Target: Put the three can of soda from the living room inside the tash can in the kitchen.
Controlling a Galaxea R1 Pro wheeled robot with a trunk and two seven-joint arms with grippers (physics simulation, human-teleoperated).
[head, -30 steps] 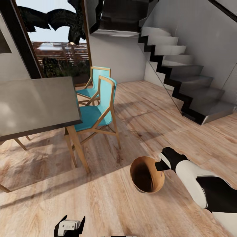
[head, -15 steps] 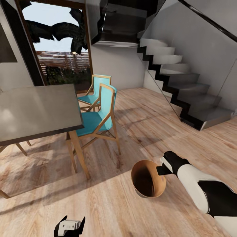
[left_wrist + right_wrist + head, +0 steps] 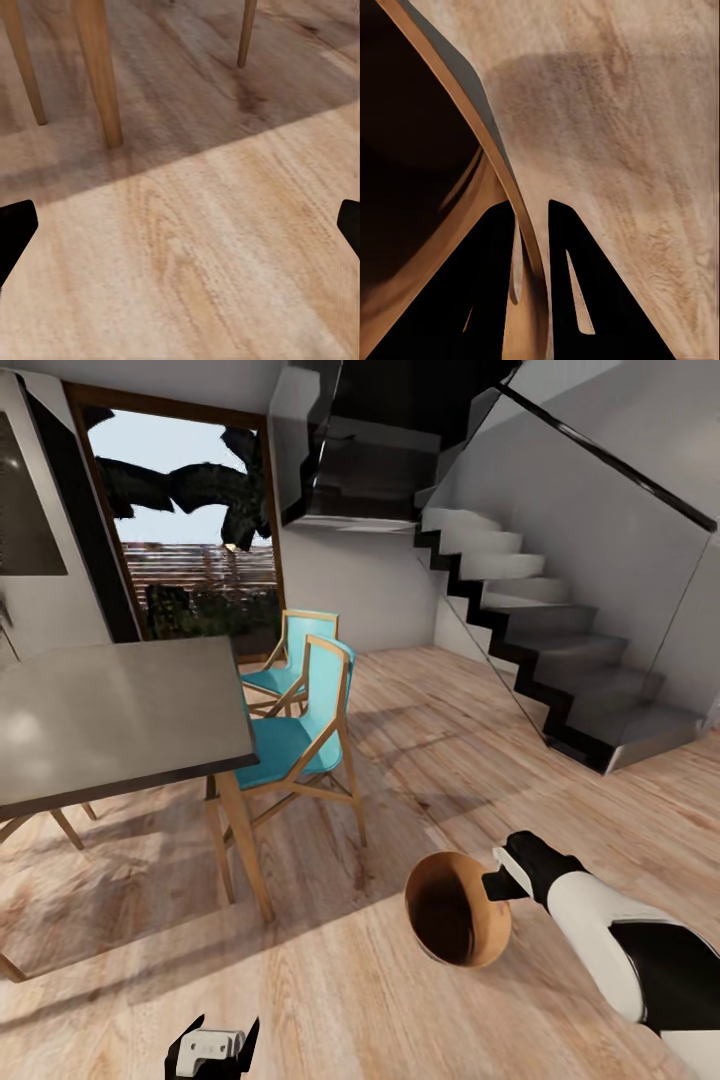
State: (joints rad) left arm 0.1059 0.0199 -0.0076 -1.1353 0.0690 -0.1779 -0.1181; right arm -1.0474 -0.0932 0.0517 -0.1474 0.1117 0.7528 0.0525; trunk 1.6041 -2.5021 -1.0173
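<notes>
1. A grey table (image 3: 110, 710) on wooden legs stands at the far left, with a dark-framed window (image 3: 190, 540) behind it.
2. The left gripper (image 3: 212, 1048) sits low at the bottom edge of the head view. In the left wrist view its fingertips (image 3: 15, 232) are spread wide at both edges of the frame, with nothing but plank floor (image 3: 195, 247) between them.
3. Two teal chairs (image 3: 295, 735) with wooden frames stand just right of the table, one behind the other.
4. The bin (image 3: 458, 908) hangs over the floor right of the chairs, tipped so that its coppery inside faces the camera. No cans can be made out in its shaded inside.
5. The right gripper (image 3: 497, 884) pinches the bin at its rim. In the right wrist view its two dark fingers (image 3: 495, 285) are pressed together on the thin wall (image 3: 491, 154), one inside and one outside.
6. A grey staircase (image 3: 560, 660) with a glass side rises along the right wall.
</notes>
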